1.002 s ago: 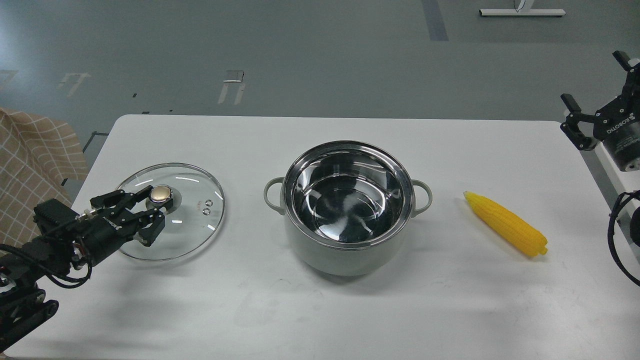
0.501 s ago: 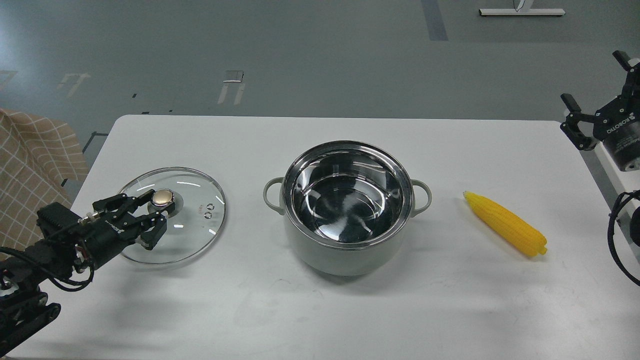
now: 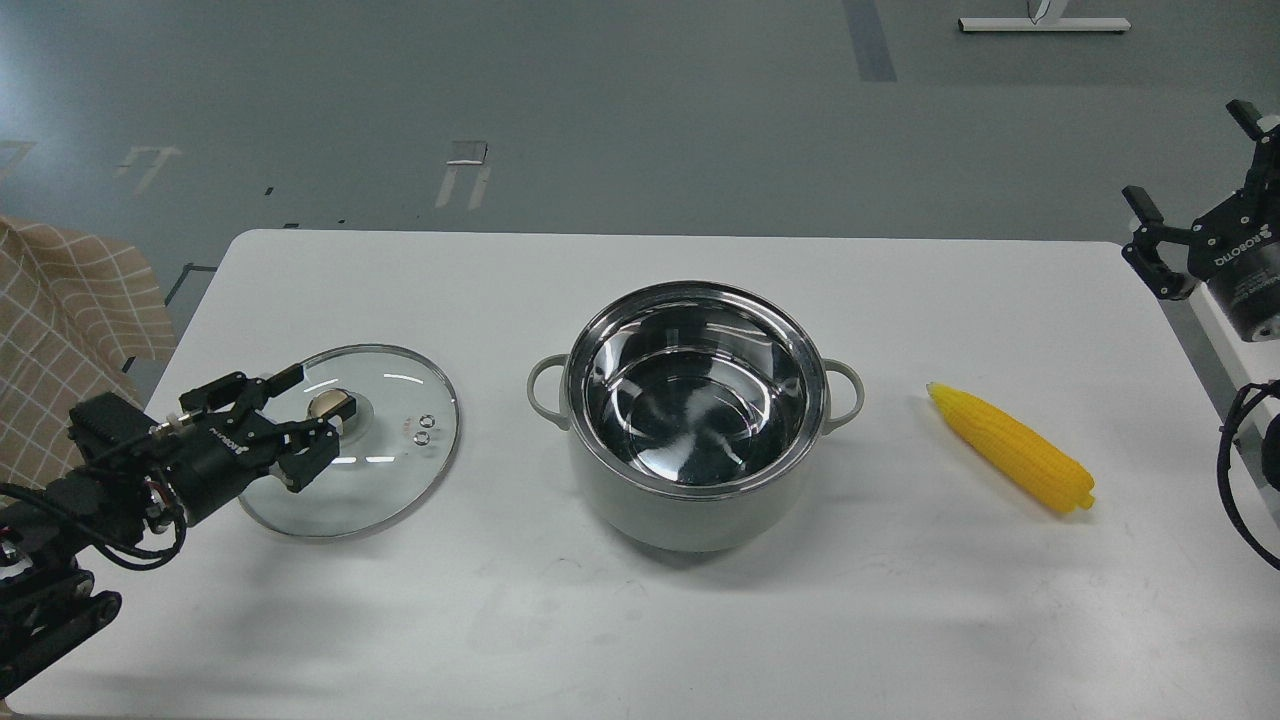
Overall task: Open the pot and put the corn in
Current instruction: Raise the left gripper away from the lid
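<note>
The left gripper (image 3: 300, 418), fingers spread beside the brass knob, has the round glass lid (image 3: 385, 470) down on the white table (image 3: 700, 620). The right gripper (image 3: 1195, 175) hangs open, well apart from the tapered yellow corn cob (image 3: 1012, 448). Its slick taper could squirt from a pinch short of the grey-green steel-lined pot (image 3: 693, 500).

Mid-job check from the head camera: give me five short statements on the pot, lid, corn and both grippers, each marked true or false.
1. The pot is uncovered and holds nothing. True.
2. The corn lies inside the pot. False: it lies on the table, to the pot's right.
3. The glass lid lies on the table left of the pot. True.
4. The left gripper is shut on the lid's knob. False: its fingers are spread open beside the knob.
5. The right gripper holds the corn. False: it hangs open and empty at the table's far right edge.
</note>
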`<state>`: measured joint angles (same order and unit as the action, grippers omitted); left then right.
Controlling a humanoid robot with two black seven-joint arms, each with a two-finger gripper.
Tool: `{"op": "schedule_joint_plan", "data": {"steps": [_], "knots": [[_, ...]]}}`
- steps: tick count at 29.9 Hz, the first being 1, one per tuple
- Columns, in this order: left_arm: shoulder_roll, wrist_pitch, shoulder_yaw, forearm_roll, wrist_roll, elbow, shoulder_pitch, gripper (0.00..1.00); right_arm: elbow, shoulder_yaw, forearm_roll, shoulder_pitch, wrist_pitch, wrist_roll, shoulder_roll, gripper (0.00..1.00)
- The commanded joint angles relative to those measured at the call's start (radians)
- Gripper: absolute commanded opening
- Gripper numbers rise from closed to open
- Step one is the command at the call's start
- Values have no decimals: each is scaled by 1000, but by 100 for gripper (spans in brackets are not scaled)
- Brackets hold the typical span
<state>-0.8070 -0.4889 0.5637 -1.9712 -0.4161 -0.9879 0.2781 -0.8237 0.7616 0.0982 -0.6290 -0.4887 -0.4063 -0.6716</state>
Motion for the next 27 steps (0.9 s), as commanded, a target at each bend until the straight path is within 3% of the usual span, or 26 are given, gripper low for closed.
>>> {"op": "schedule_joint_plan", "data": {"steps": [1,4,7,9,11,14,22,27], "knots": [[-52,0,5,118,-52,-76,78,82,-2,-1,0,0,0,0,-6,100],[-107,4,10,303,-73,-154,137,83,-2,-1,1,-1,0,0,-14,100],[-136,184,12,580,-73,-201,264,83,-3,-1,131,-18,0,0,-34,100],[-133,261,12,688,-73,-201,314,83,-5,1,222,-31,0,0,-45,100],[-127,413,16,901,-73,-201,387,83,-12,2,390,-66,0,0,-78,100],[-98,550,38,1159,-72,-201,453,84,-28,2,547,-104,0,0,-130,100],[-15,708,97,1419,-26,-199,513,87,-189,-2,1030,-127,0,-2,-241,100],[69,763,176,1467,57,-190,512,89,-275,-10,1384,-103,0,-20,-247,100]]}}
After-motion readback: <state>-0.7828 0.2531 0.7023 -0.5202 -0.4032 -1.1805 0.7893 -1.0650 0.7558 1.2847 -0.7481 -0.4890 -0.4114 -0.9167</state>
